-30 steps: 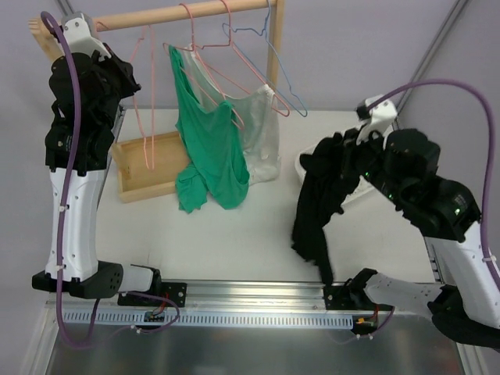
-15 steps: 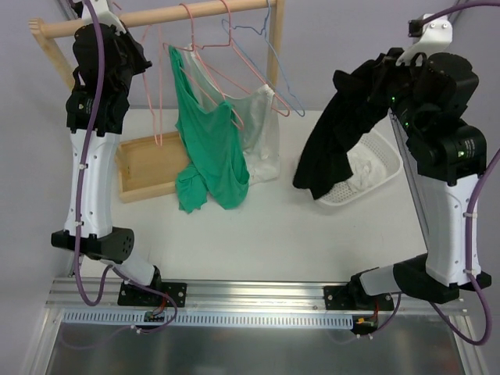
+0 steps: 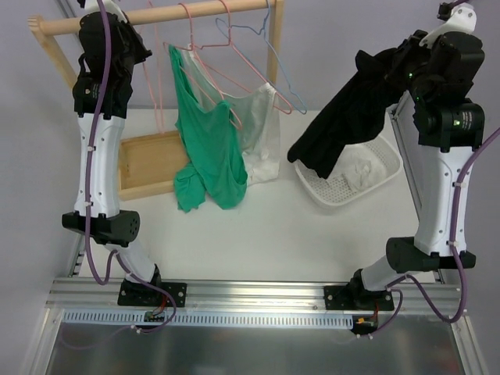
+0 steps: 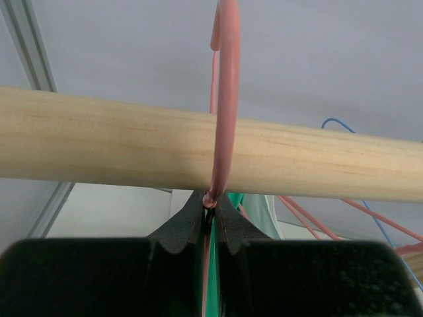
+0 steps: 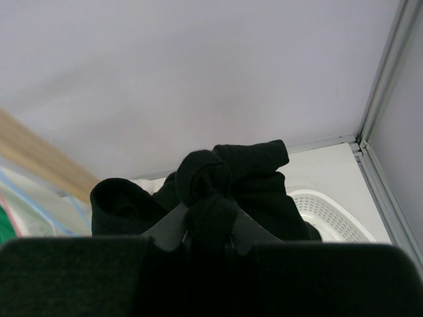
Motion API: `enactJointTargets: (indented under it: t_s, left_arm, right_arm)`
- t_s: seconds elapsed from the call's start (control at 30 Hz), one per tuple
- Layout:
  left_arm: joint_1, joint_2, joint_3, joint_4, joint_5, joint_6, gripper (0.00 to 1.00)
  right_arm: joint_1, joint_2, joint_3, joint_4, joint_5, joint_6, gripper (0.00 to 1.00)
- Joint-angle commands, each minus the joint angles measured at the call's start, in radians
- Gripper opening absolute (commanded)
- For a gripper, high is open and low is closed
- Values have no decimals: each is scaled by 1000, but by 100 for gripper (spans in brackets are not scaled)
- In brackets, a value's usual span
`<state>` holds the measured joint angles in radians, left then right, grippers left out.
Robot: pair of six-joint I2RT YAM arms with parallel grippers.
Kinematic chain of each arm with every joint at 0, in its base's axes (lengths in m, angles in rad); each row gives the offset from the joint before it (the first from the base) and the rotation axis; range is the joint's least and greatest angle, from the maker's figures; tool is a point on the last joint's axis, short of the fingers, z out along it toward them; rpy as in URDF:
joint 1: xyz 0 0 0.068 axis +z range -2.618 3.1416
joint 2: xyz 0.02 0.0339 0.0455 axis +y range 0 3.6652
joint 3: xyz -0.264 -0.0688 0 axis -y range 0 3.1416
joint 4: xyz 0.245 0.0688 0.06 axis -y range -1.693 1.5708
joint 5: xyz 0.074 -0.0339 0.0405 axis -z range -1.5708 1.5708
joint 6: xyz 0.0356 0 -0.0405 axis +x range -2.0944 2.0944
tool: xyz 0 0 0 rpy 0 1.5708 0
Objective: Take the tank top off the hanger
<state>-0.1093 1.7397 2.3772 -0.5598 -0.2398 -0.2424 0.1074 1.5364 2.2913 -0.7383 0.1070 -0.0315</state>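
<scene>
My right gripper (image 3: pixel 400 69) is shut on a black tank top (image 3: pixel 344 117) and holds it high, its lower end hanging over the white basket (image 3: pixel 336 192). In the right wrist view the bunched black fabric (image 5: pixel 231 172) fills my jaws (image 5: pixel 208 218). My left gripper (image 3: pixel 143 41) is up at the wooden rod (image 3: pixel 203 11), shut on the wire of an empty pink hanger (image 3: pixel 158 101). In the left wrist view the pink hanger's hook (image 4: pixel 225 99) loops over the rod (image 4: pixel 99 142), with my jaws (image 4: pixel 211 203) pinching it just below.
A green tank top (image 3: pixel 207 148) and a pale sheer garment (image 3: pixel 262 133) hang on pink hangers from the rod. An empty blue hanger (image 3: pixel 275 70) hangs at the right. The rack's wooden base tray (image 3: pixel 144 168) lies below. The basket (image 5: pixel 330 208) holds a white cloth.
My right arm has swung up and to the right, lifting the black tank top higher. My left arm has moved forward to the rod.
</scene>
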Motion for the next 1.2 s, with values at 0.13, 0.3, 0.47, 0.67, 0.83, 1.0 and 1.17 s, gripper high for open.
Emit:
enactJointTargets:
  t_s: [0.13, 0.3, 0.47, 0.67, 0.83, 1.0, 1.17]
  left_arm:
    - [42, 20, 11, 49, 17, -26, 0]
    - [43, 0, -38, 52, 17, -40, 0]
    - [43, -17, -75, 55, 0, -55, 12]
    - [43, -52, -124, 58, -6, -93, 17]
    - [43, -89, -156, 61, 0, -109, 19]
    - [43, -121, -159, 67, -32, -106, 24]
    - [43, -152, -167, 69, -88, -51, 25]
  right_arm:
    - [-90, 53, 143, 123, -72, 96, 0]
    - [-103, 57, 91, 117, -87, 99, 0]
    - [-104, 7, -169, 122, -75, 120, 0]
    - [-103, -88, -522, 201, -73, 148, 0]
    - [-101, -110, -647, 224, -64, 137, 0]
    - [-103, -113, -716, 224, -59, 130, 1]
    - [-103, -117, -783, 224, -50, 122, 1]
